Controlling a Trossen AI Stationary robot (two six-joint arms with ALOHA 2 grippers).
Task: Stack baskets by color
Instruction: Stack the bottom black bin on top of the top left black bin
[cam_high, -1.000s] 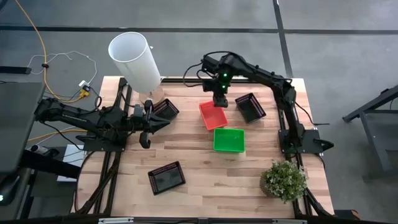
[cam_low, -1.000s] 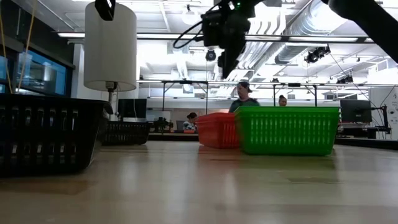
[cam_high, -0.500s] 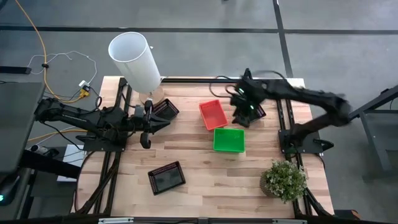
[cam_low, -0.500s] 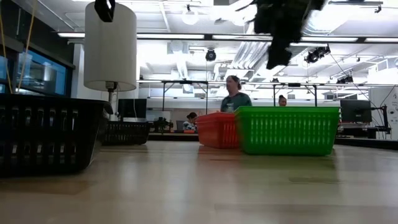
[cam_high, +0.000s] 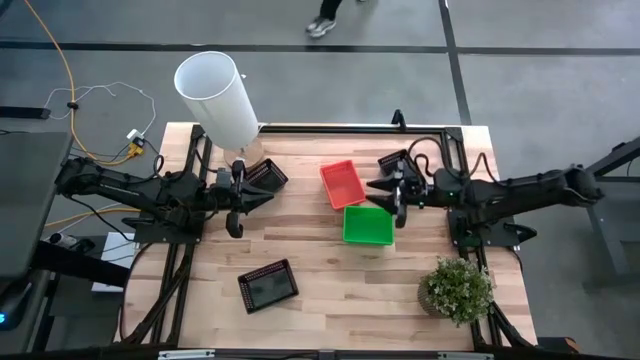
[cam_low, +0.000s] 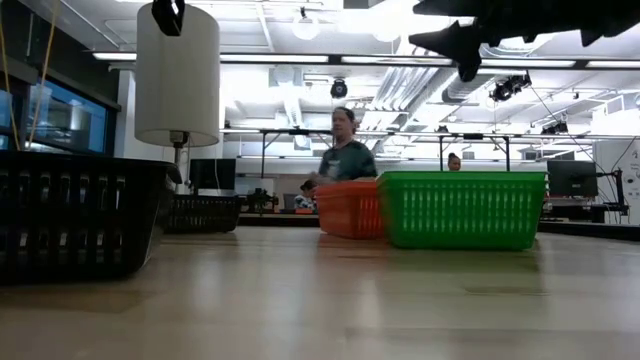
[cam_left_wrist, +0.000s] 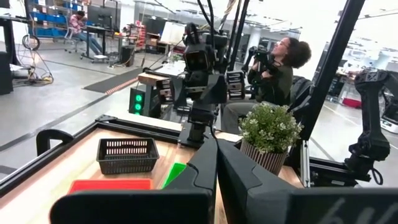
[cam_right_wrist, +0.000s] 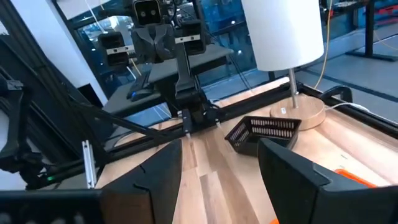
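Above the red basket (cam_high: 342, 184) and green basket (cam_high: 367, 226), the right gripper (cam_high: 392, 197) hovers released (empty); the left gripper (cam_high: 238, 199) is clenched.

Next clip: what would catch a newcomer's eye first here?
The red basket and green basket sit touching near the table's middle, bright among three scattered black baskets, one near the front edge. The tall white cylinder stands at the back left corner. The right gripper, fingers open and empty, hovers beside the green basket; the left gripper waits shut at left.
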